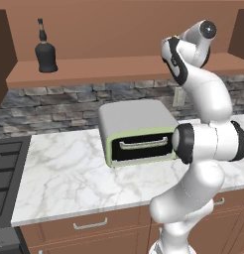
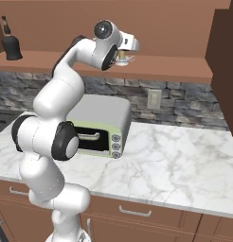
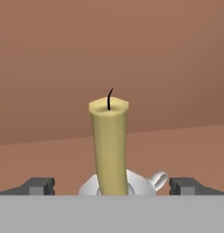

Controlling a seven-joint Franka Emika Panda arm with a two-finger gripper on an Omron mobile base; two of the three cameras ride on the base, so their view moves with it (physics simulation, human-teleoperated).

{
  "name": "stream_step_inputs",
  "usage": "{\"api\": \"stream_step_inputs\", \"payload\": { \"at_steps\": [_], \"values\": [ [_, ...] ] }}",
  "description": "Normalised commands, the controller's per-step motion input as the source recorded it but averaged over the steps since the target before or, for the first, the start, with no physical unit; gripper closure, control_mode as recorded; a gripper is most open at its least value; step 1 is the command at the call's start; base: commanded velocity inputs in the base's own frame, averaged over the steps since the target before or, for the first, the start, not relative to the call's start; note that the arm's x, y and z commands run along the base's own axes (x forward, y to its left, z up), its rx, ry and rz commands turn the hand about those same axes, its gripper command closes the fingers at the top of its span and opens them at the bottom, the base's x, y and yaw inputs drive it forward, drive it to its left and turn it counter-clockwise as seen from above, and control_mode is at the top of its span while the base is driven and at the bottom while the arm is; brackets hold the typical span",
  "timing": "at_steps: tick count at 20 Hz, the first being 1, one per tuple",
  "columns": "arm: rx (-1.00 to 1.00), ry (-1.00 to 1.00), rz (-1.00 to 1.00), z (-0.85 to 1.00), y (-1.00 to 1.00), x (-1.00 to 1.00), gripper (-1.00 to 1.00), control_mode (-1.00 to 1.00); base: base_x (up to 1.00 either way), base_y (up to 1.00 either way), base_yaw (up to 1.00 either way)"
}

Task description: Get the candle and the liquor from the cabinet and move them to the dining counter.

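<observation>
The pale-yellow candle (image 3: 109, 145) stands upright on its small silvery dish holder (image 3: 141, 182) on the wooden shelf of the cabinet (image 1: 109, 67). My gripper (image 3: 112, 185) is open, and the candle's base stands between the two fingertips (image 3: 38, 185) without touching either. From the right base view, my hand reaches onto the shelf (image 2: 175, 66), where the candle (image 2: 123, 58) peeks out beneath it. The black liquor (image 1: 45, 49) bottle stands at the shelf's far left, also seen as the liquor (image 2: 11, 40) in the right base view. The dining counter is out of view.
A grey and green toaster oven (image 1: 139, 131) sits on the marble worktop (image 1: 64, 173) below the shelf. A dark stove (image 1: 5, 168) adjoins the worktop on the left. Brown drawers (image 2: 132, 210) run under the worktop. The cabinet's side wall (image 2: 225, 61) rises at the right.
</observation>
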Motion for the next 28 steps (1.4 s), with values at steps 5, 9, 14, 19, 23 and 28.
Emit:
{"api": "stream_step_inputs", "payload": {
  "at_steps": [5,9,14,19,23,28],
  "values": [
    [0.00,0.00,0.00,0.00,0.00,0.09,-1.00,-1.00,0.00,0.00,0.00],
    [0.00,0.00,0.00,-0.01,0.00,0.11,-1.00,-1.00,0.00,0.00,0.00],
    [0.00,0.00,0.00,0.00,0.00,0.11,-1.00,-1.00,0.00,0.00,0.00],
    [0.00,0.00,0.00,-0.04,0.00,0.07,-1.00,-1.00,0.00,0.00,0.00],
    [0.00,0.00,0.00,-0.01,0.00,0.06,-1.00,-1.00,0.00,0.00,0.00],
    [0.00,0.00,0.00,-0.06,0.00,0.02,-1.00,-1.00,0.00,0.00,0.00]
  ]
}}
